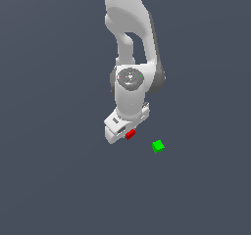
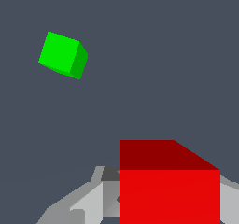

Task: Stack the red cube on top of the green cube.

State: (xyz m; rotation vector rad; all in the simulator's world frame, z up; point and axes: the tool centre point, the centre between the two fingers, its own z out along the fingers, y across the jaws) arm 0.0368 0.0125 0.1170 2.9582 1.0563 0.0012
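Note:
The red cube (image 1: 130, 134) sits between the fingertips of my white gripper (image 1: 126, 132), partly hidden by it in the exterior view. In the wrist view the red cube (image 2: 169, 190) fills the space between the grey fingers (image 2: 93, 200), which press against its sides. The green cube (image 1: 158, 146) lies alone on the dark floor, a short way toward the exterior view's right of the gripper and slightly nearer the camera. It also shows in the wrist view (image 2: 62, 55), apart from the red cube and tilted in the picture.
The dark grey floor (image 1: 59, 180) is plain all around. The white arm (image 1: 130, 43) comes down from the top of the exterior view above the gripper.

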